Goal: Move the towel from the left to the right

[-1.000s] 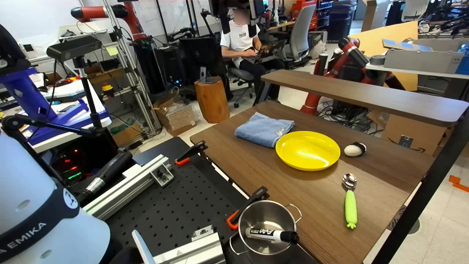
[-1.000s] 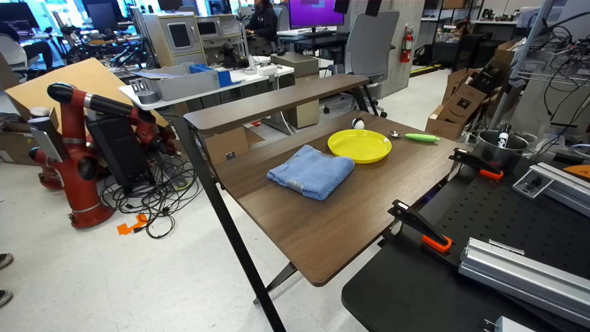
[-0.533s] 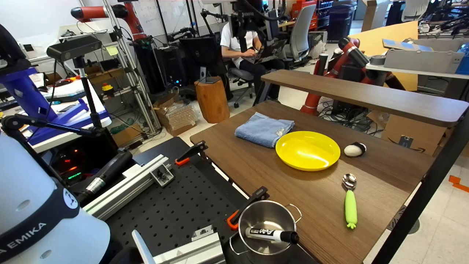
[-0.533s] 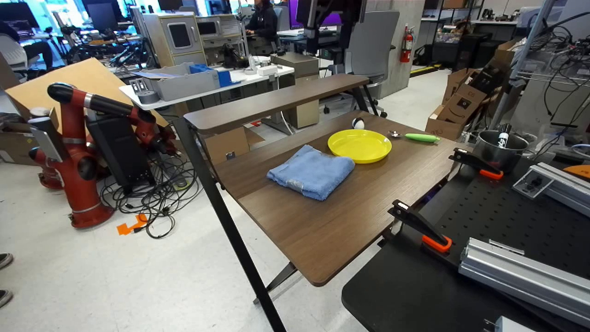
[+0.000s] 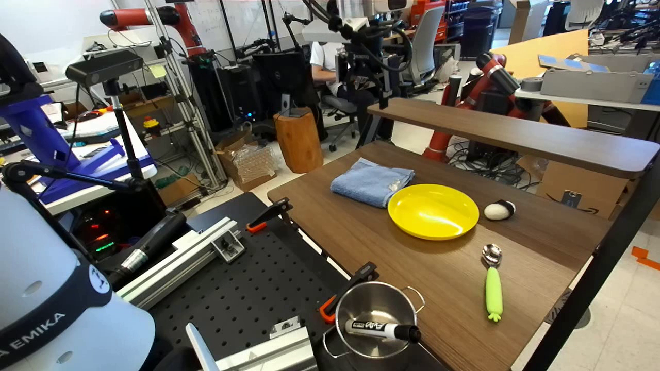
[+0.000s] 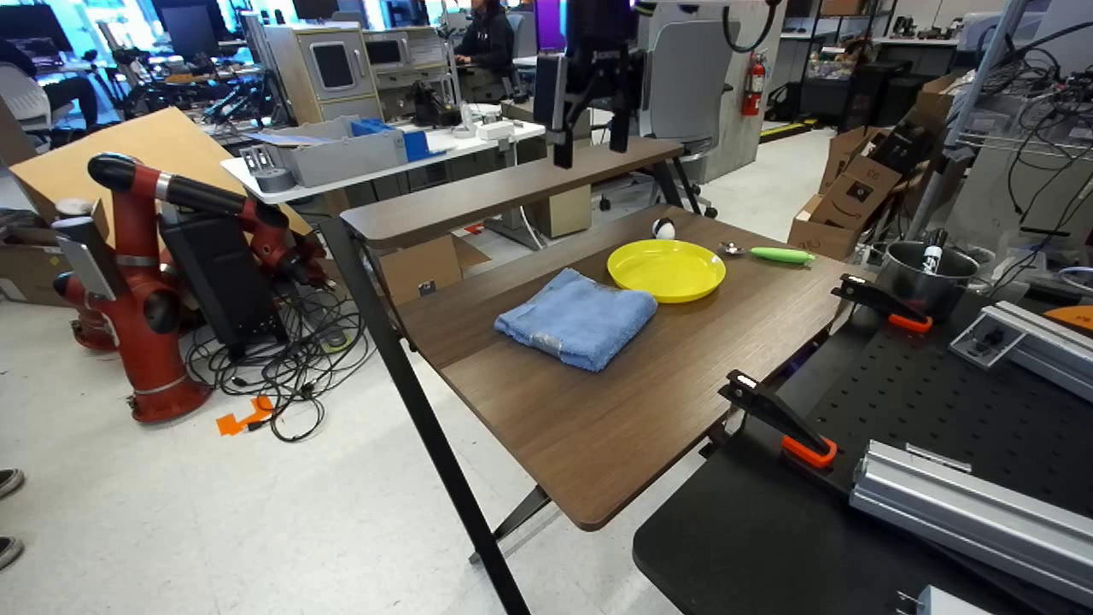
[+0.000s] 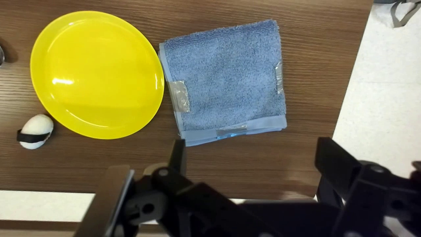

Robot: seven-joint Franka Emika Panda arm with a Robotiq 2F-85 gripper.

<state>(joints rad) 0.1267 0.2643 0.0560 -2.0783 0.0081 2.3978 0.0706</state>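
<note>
Jaws spread apart, nothing between them, well above the surface [image 6: 589, 436]. Folded blue terry towel [image 7: 227, 79] lies flat there, 1 edge against the yellow plate [image 7: 98, 75]. Could go wrong: shallow pinch catches 1 layer, towel unfolds; loose aim shoves the plate; straight descent may clip the raised shelf [image 5: 515, 131]. Wood-grain surface also carries green-handled spoon [image 5: 493, 288], black-banded white egg shape [image 7: 38, 125]. Lab beyond: red robot arm [image 6: 134, 226], tangled cables [image 6: 256, 367], seated person [image 6: 488, 38].
</note>
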